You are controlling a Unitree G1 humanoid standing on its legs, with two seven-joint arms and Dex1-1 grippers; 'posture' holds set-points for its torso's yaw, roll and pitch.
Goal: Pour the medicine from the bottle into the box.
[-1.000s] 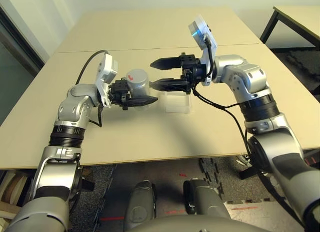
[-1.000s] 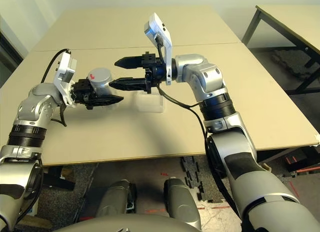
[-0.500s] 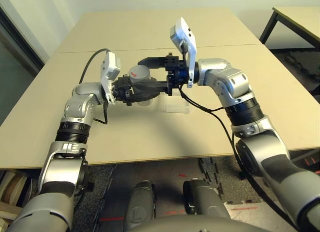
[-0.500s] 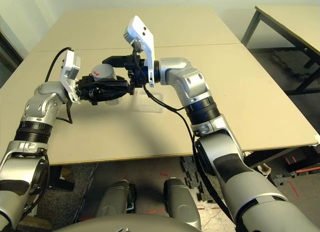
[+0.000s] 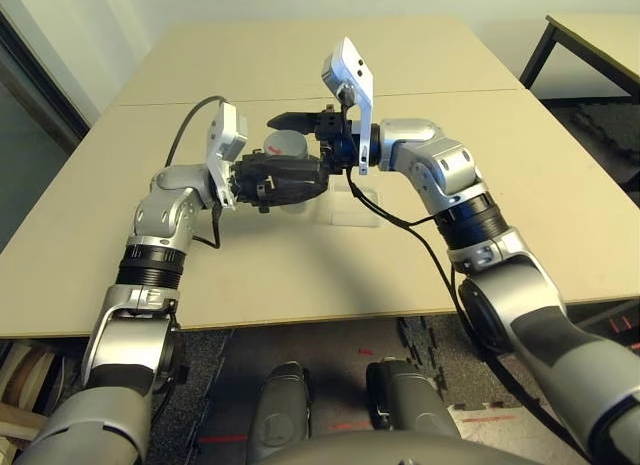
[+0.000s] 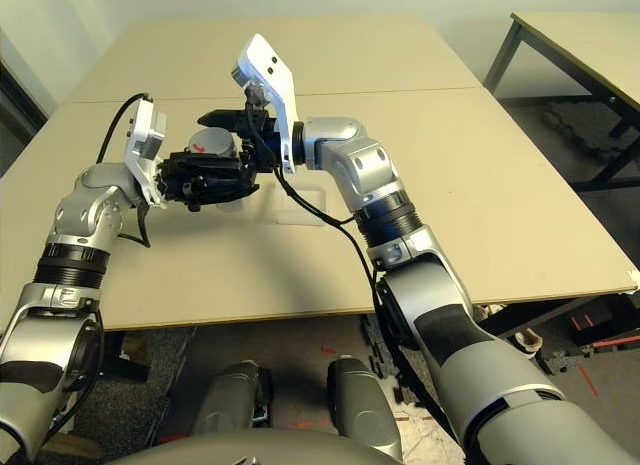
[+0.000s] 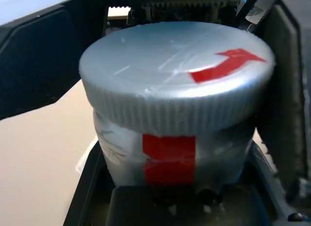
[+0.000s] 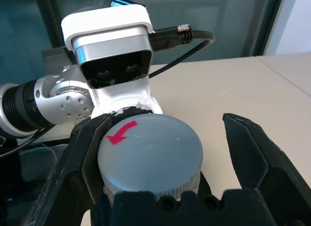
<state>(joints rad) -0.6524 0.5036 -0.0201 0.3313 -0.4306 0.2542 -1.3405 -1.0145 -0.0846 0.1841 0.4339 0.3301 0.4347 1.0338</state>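
My left gripper (image 5: pixel 288 177) is shut on the bottle (image 7: pixel 167 160), a silver-grey cylinder with a red label, and holds it above the table. A grey ribbed cap (image 8: pixel 150 153) with a red arrow sits on the bottle's mouth. My right gripper (image 8: pixel 163 160) is open, with its two black fingers (image 8: pixel 252 153) standing on either side of the cap; one finger is against the cap and the other stands apart from it. The box (image 5: pixel 352 207), a shallow clear tray, lies on the table just right of the bottle and under my right wrist. The medicine is hidden.
The beige table (image 5: pixel 300 275) has bare room in front of and to the left of the box. A seam joins it to a second table top behind (image 5: pixel 300 55). Another table with black legs (image 5: pixel 600 35) stands at the far right.
My right gripper has swung left, from above the box to around the bottle's cap. My left arm has moved the bottle slightly toward the right gripper.
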